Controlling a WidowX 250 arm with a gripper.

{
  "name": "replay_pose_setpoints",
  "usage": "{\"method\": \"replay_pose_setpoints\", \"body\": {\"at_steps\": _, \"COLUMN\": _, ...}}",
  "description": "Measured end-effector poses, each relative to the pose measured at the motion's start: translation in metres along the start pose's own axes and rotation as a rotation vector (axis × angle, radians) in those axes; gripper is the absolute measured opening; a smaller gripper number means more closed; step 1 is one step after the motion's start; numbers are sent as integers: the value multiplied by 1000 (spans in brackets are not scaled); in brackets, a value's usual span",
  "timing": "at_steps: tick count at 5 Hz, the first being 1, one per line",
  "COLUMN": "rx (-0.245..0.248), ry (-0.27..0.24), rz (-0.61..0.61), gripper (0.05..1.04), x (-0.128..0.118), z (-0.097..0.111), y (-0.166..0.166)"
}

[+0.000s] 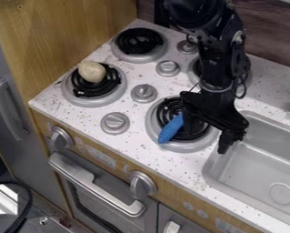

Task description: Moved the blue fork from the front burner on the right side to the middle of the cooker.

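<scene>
On the front right burner [154,133], blue fork [171,129] is lying slanted, long axis running 7 to 1 o'clock, upper end sitting just beside gripper [207,139]. Fingers are standing apart, holding nothing; fork is lying at their 9 o'clock, so the grasp is probably needing a shift that way, closing across that slant. Middle of the cooker [159,85] is lying farther off, between 11 and 12 from fork.

Blue fork [171,129] lies on burner [189,145]; gripper [206,137] above, fingers apart.
</scene>
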State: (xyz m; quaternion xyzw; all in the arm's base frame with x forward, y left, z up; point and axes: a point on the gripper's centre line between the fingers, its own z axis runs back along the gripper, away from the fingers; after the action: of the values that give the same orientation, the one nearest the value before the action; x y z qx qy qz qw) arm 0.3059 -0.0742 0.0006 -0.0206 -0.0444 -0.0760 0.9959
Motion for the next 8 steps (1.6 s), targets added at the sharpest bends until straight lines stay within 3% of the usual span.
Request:
{"method": "replay_pose_setpoints", "body": {"at_steps": 2, "rx": 15, "ry": 60, "rz": 9, "gripper": 996, "x": -2, "z": -12, "y": 18}}
{"method": "replay_pose_setpoints", "body": {"at_steps": 4, "rx": 50, "ry": 40, "rz": 86, "gripper": 996, "x": 15, "z": -5, "y": 65}}
{"method": "replay_pose_setpoints", "body": {"at_steps": 5, "rx": 37, "ry": 38, "rz": 124, "gripper": 996, "x": 18, "z": -13, "y": 80}}
{"method": "replay_pose_setpoints", "body": {"at_steps": 6, "rx": 5, "ry": 101, "rz": 133, "gripper": 996, "x": 19, "z": -35, "y": 88}}
{"method": "replay_pose_setpoints", "body": {"at_steps": 8, "rx": -13, "ry": 142, "rz": 127, "gripper": 962, "x": 16, "z": -49, "y": 88}}
